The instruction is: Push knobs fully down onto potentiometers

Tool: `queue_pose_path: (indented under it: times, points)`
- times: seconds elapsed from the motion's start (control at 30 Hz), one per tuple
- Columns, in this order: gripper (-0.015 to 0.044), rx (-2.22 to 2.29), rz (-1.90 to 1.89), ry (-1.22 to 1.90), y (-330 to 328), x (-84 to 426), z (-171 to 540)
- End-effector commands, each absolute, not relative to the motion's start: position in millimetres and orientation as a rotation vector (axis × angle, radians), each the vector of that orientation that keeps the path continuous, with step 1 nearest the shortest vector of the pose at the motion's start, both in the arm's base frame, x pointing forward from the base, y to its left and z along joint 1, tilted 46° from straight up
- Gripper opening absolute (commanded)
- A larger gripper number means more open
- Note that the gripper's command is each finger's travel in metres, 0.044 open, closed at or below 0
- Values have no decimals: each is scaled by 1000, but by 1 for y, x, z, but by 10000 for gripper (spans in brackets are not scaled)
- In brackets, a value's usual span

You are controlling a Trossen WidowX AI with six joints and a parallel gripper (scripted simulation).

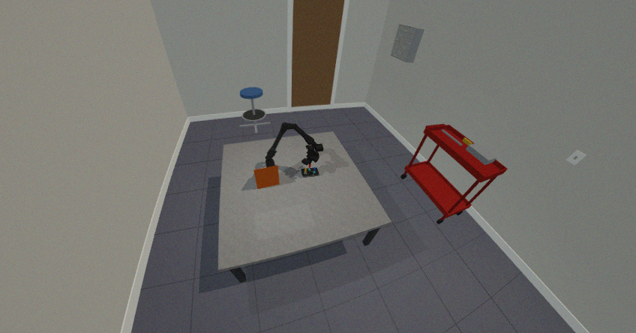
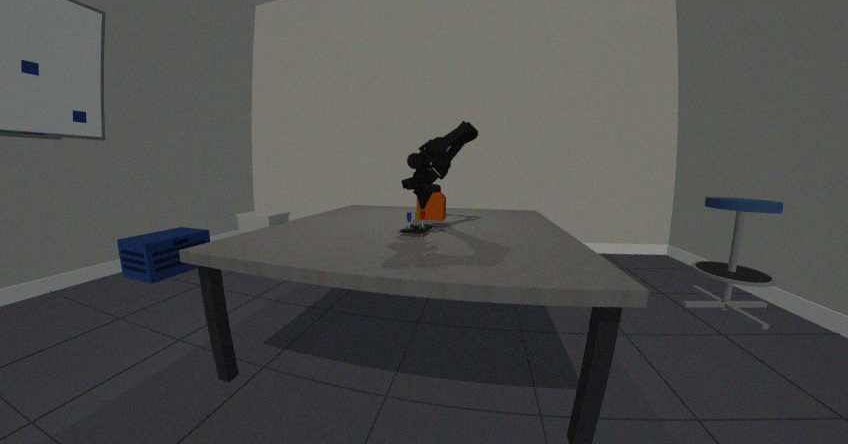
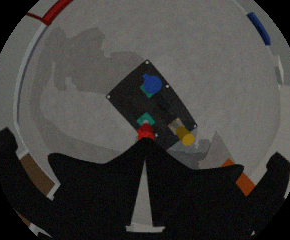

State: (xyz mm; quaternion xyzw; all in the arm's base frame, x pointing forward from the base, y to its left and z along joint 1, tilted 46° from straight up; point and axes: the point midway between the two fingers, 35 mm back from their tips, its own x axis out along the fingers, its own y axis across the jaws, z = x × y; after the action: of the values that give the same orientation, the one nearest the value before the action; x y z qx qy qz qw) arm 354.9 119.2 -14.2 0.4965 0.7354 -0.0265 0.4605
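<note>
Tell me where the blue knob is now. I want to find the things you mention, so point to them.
In the wrist view, the blue knob (image 2: 408,216) (image 3: 152,84) stands toward the board's (image 2: 410,231) (image 3: 130,95) upper end, beyond the red knob (image 2: 422,215) (image 3: 145,132) from the pincer (image 2: 423,207) (image 3: 145,142).

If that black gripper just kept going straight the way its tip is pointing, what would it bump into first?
Probably the red knob, just off the tip of the gripper; whether they already touch is unclear.
</note>
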Motion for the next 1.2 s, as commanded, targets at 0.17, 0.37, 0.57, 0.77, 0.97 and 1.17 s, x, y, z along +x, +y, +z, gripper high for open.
queue_pose_path:
  times: [0.17,0.37,0.57,0.77,0.97,1.17]
  points:
    - [0,1231,-66,1813,120,354,-15]
    - [0,1231,-66,1813,121,354,-16]
    - [0,1231,-66,1813,123,354,-17]
    - [0,1231,-66,1813,124,354,-19]
    - [0,1231,-66,1813,124,354,-19]
    - [0,1231,-66,1813,124,354,-19]
